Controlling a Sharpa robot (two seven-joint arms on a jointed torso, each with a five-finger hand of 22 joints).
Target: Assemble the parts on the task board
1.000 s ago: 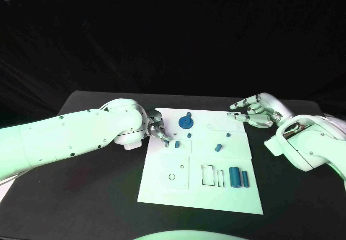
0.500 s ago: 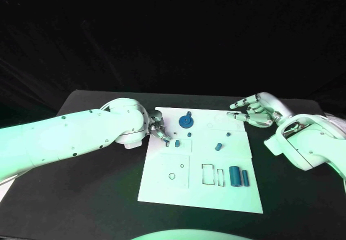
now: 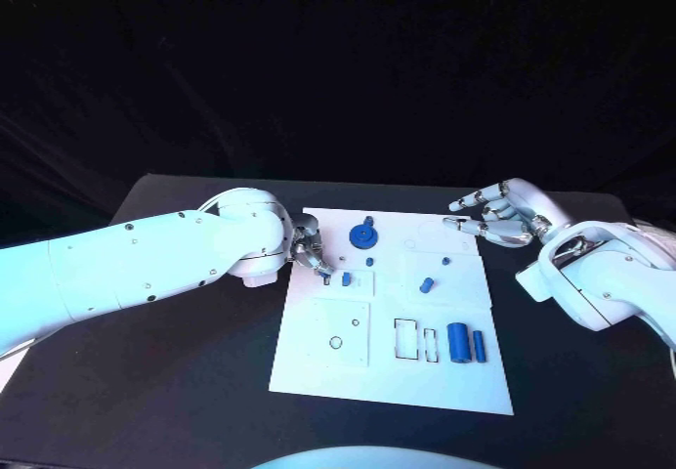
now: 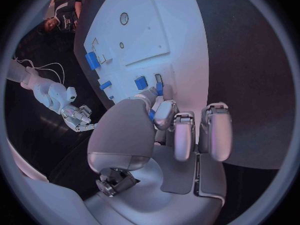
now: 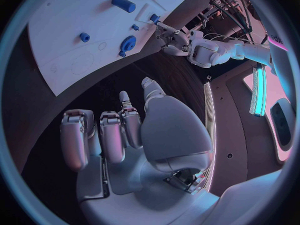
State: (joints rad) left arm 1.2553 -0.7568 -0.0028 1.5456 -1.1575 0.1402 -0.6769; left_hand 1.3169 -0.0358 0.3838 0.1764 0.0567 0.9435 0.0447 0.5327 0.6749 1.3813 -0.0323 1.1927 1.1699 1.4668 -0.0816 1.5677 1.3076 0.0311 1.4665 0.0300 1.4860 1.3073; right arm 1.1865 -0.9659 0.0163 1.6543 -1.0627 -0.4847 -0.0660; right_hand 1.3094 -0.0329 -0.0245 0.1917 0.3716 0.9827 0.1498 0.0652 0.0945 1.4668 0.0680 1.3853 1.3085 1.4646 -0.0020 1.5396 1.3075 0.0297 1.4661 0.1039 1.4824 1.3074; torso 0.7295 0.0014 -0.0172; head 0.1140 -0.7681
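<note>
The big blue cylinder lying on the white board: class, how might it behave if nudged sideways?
The big blue cylinder lies on its round side, so it would likely roll. It looks like stiff, smooth plastic, probably light and slippery on the flat white board.

The task board [image 3: 359,366] lies in the middle of the table [image 3: 169,391]. At its far edge sits a round disc part [image 3: 363,235], with a small peg [image 3: 369,262] just nearer. Left of the peg, a short block [image 3: 345,279] stands at the fingertips of the left hand [image 3: 308,252], which reaches in over the board's left edge. Right of centre lies a short cylinder [image 3: 426,286]; near the right edge, closer in, a large cylinder [image 3: 458,343] and a slim bar [image 3: 479,347] lie side by side. The right hand [image 3: 500,217] hangs beyond the board's far right corner.
</note>
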